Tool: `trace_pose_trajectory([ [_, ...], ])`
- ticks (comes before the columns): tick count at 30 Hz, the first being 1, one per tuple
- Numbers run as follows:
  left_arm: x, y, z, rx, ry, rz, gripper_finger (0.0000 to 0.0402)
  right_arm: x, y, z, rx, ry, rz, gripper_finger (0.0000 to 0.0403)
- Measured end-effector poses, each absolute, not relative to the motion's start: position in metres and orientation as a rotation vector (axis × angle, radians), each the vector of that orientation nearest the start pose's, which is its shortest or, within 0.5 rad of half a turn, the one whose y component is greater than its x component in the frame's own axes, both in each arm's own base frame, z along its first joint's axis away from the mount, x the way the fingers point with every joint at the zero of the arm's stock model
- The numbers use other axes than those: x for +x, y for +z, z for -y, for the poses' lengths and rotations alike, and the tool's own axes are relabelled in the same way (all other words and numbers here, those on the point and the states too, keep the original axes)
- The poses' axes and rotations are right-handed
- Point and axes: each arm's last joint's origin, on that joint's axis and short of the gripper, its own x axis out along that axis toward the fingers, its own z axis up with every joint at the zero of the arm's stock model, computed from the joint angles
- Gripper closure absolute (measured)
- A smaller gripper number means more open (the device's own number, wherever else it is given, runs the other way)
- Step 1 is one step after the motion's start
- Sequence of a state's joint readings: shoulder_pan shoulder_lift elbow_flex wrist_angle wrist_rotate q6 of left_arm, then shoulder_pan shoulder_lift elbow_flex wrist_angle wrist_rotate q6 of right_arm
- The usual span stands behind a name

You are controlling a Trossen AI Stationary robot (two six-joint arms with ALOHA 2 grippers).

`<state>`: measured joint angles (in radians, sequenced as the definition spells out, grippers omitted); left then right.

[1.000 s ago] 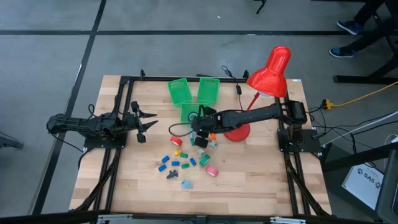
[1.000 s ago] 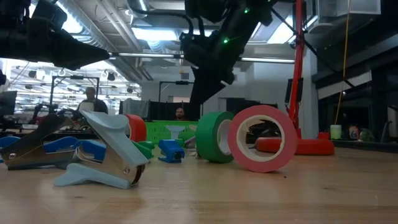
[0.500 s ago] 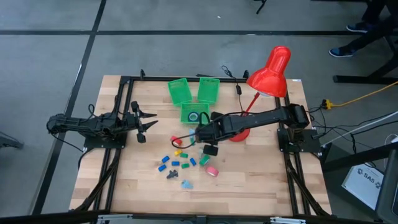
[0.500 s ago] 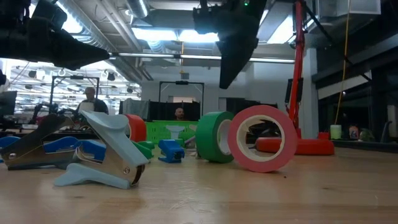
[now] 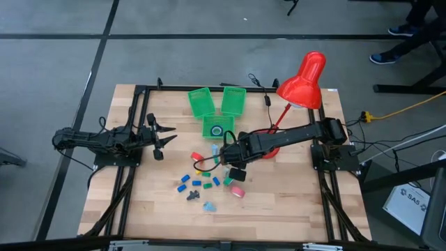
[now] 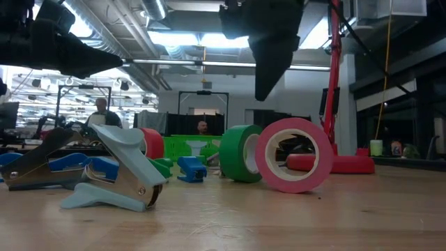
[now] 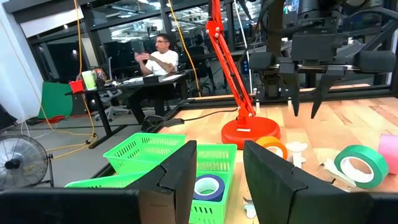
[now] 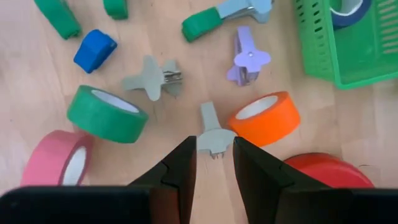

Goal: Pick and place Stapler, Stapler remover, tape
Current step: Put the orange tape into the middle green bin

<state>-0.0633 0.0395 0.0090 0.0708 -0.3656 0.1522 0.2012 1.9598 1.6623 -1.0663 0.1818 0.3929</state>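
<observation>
The right gripper (image 8: 210, 163) hangs above the scattered items in the middle of the table (image 5: 293, 202), its fingers a narrow gap apart and holding nothing. Directly under it, in the right wrist view, lies a pale grey-teal staple remover (image 8: 213, 134), touching the orange tape roll (image 8: 265, 118).

The main risk is in that closeness. The fingers look too little parted to straddle a tape roll, and if they come down as they stand they would probably land on the remover or on the orange roll's wall, pushing one against the other rather than closing round either. The rolls that stand on edge, as the pink tape roll (image 6: 291, 155) and the green tape roll (image 6: 240, 153) do in the low view, may roll away if nudged. The red lamp base (image 8: 329, 169) just beside the orange roll leaves little room on that side.

The tape rolls are small rings with pale inner cores. The green roll and the pink one lie near each other at one side of the gripper's view; the orange one stands on edge. A blue roll (image 8: 346, 14) already sits in the nearest green basket (image 8: 323, 56). Blue and green staplers (image 5: 185, 180) and more removers lie among them.

The left gripper (image 5: 159, 138) waits well apart at the table's left side, fingers slightly parted and empty.
</observation>
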Motion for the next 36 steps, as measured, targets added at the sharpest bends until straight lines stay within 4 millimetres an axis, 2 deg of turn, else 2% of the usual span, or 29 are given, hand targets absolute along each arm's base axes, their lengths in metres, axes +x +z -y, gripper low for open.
trace_pose_trajectory([
  [7,0.098,0.170,-0.004,0.142,0.304,0.016,0.0274,0.379,0.238,-0.070,0.278,-0.449,-1.329,0.0293],
  [11,0.098,0.170,-0.004,0.143,0.305,0.016,0.0274,0.378,0.238,-0.064,0.310,-0.567,-1.307,0.0293],
  [19,0.098,0.170,-0.004,0.143,0.304,0.017,0.0274,0.377,0.236,-0.063,0.341,-0.610,-1.289,0.0292],
  [28,0.098,0.170,-0.004,0.143,0.305,0.016,0.0274,0.372,0.201,-0.052,0.364,-0.668,-1.298,0.0292],
  [36,0.098,0.170,-0.004,0.142,0.305,0.017,0.0274,0.374,0.200,-0.042,0.430,-0.654,-1.317,0.0292],
])
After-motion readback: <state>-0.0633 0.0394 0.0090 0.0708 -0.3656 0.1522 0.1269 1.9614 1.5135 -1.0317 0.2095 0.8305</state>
